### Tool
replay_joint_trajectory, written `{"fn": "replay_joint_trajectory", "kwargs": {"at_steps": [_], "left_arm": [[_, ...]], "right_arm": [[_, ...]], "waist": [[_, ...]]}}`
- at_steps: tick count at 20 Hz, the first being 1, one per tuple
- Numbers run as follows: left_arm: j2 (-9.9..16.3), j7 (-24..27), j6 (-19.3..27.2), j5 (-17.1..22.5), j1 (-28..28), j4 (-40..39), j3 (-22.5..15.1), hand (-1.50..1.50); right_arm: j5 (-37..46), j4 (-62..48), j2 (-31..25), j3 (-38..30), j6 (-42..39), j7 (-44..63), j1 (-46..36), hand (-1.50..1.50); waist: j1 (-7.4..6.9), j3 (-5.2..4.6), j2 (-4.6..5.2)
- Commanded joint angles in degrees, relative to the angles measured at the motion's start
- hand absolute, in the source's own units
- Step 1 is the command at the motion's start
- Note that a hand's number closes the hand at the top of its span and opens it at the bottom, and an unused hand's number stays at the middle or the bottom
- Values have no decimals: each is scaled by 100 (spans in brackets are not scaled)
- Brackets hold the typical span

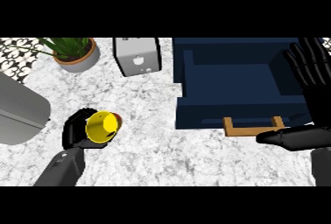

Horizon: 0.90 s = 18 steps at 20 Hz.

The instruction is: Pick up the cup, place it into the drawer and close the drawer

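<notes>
Your left hand (79,131) is curling round the yellow cup (102,126), holding it tilted above the marble counter (149,144), left of the open navy drawer (233,87). Your right hand (310,61) is resting with fingers released, upright, at the drawer's right edge.

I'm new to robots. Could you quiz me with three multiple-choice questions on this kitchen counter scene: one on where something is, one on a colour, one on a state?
1. Where is the potted plant?
A. far left of the counter
B. inside the drawer
C. beside the right hand

2. What colour is the cup?
A. blue
B. yellow
C. white

3. The drawer is:
A. shut
B. missing
C. open

Answers: 1 A, it stands left of the toaster. 2 B, yellow, held by the left hand. 3 C, its dark blue inside shows behind the wooden handle; the right hand rests open nearby.
</notes>
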<state>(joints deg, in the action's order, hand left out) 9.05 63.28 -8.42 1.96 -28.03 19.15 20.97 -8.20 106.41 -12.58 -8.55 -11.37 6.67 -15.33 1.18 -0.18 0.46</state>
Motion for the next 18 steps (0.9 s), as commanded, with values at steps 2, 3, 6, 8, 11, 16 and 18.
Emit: {"fn": "replay_joint_trajectory", "kwargs": {"at_steps": [2, 3, 6, 8, 11, 16, 18], "left_arm": [[-228, 591, -296, 127, -387, 168, 30, 150], [-131, 601, -445, 118, -275, 332, -26, 150], [-296, -246, -316, -11, -830, 605, -328, 150], [-443, -475, -83, 65, -956, 1043, -368, 150], [-564, -1067, 212, -1, -1543, 1347, -535, 150], [-892, -2411, 353, 190, -1722, 2635, -1054, 150], [-897, -2790, 532, 248, -1984, 2751, -1182, 150]], "right_arm": [[87, -217, -78, -30, -4, -42, -217, -150], [28, -6, -3, 3, -9, 26, 78, -150], [22, -178, -80, -19, 47, 248, -286, -150], [37, 64, -37, -23, -41, 17, 156, -150], [213, 27, 96, 90, 239, 181, -165, -150], [24, 35, -72, -115, 41, 127, 7, -150], [145, -138, -86, -115, -62, -239, 138, -150]], "waist": [[-37, 5, -5], [-51, 10, -32], [-100, 16, -47], [-115, 22, -74], [-101, 20, -69], [-195, 26, -119], [-132, 22, -79]]}}
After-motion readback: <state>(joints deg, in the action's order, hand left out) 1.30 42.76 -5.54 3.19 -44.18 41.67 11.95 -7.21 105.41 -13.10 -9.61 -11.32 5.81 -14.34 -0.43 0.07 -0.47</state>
